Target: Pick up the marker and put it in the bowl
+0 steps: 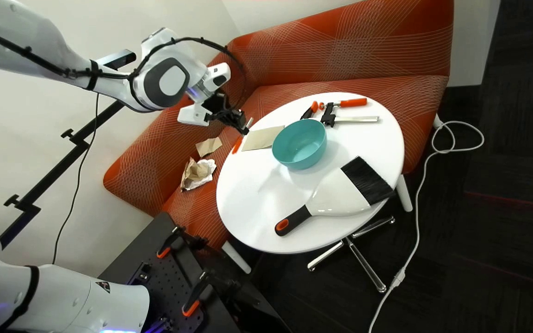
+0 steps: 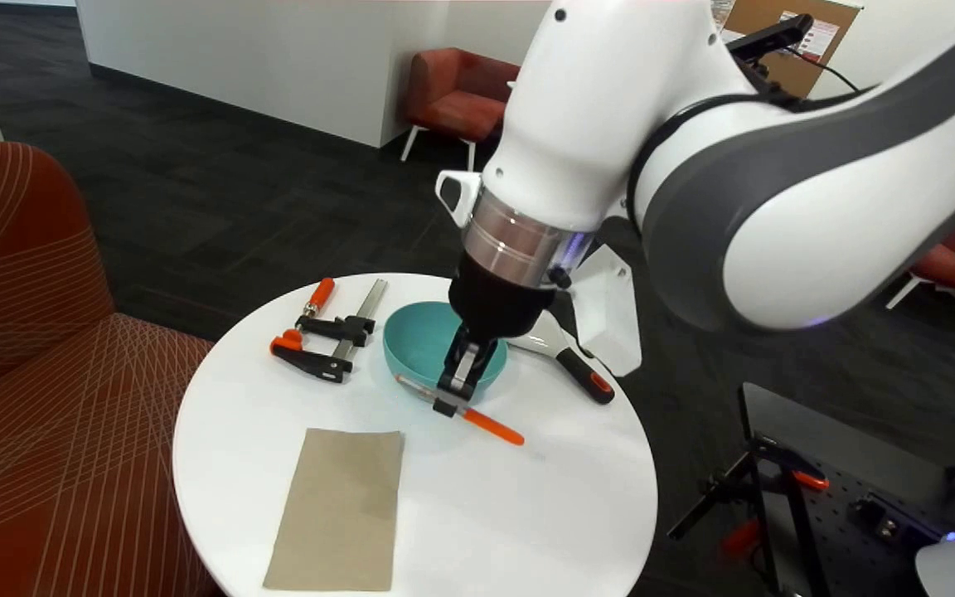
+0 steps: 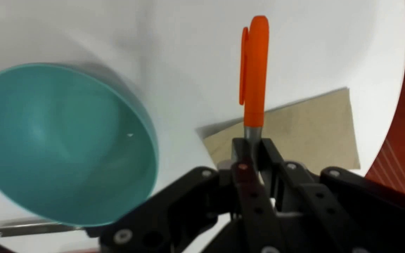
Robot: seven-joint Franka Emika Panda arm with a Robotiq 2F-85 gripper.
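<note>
Marker (image 3: 255, 66): orange clip cap, grey barrel; held above the desk (image 1: 252, 203), in the wrist view between the bowl (image 1: 300, 144) and the desk's edge by the bench (image 1: 345, 51), not over the bowl.
End effector (image 3: 253, 148): grasping the marker, fingers pinched on the barrel just behind the cap; both ends project.
Bowl: teal, standing in from the desk's edges, between bar clamp (image 1: 329, 115) and brush (image 1: 340, 196).
Step in hand (judged): the carry, with lowering and release to come. Best done by moving inward from the bench-side edge until cap and opposite end both lie within the rim; the cap's overhang could catch it. Descend centred and release low, so the marker is less likely to bounce out.
Brown sheet (image 2: 336, 510): flat, near the bench-side edge.
Bar clamp: close to that edge, just beside the bowl.
Brush: white and black, near the edge away from the bench.
</note>
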